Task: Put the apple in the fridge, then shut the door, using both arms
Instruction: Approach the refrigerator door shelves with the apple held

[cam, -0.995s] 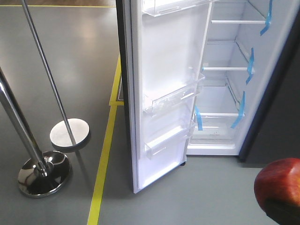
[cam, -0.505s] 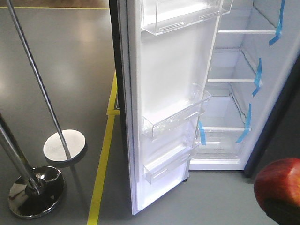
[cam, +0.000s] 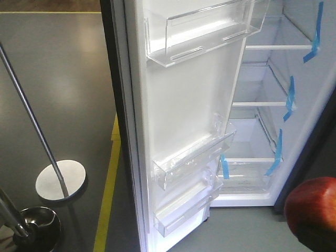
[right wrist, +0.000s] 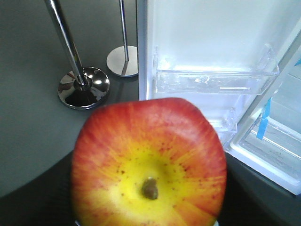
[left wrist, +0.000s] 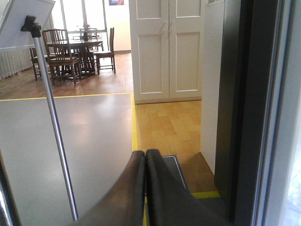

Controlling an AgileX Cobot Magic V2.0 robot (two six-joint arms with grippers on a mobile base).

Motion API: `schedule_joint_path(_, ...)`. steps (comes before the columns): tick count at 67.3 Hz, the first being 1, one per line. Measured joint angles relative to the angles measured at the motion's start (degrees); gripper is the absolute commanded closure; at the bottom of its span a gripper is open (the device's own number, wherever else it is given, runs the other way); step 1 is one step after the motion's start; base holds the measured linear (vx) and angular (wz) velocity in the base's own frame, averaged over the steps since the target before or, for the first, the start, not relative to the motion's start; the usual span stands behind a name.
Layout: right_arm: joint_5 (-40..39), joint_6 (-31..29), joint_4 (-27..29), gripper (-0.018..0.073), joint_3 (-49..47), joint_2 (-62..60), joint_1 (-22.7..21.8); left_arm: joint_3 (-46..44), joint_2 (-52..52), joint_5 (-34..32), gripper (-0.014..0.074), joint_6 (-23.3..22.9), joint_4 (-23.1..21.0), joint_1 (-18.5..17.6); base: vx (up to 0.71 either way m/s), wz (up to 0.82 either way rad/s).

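I've rolled closer to the open fridge (cam: 261,79), right pincer (cam: 316,240) clamping the apple (right wrist: 149,162), left pincer (left wrist: 145,188) closed on nothing.

Your apple (right wrist: 148,160), glossy red with a yellow patch round the dimple, fills the right wrist view. The fridge (cam: 307,121) has its door (cam: 184,115) swung wide open.
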Motion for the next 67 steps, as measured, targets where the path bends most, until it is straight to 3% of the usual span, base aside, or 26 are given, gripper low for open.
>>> schedule_joint_path(67,0.0,0.0,0.0,0.0410,0.0,0.0,0.0,0.0,0.0,0.0,0.0603,0.0,0.0,0.0,0.11,0.03)
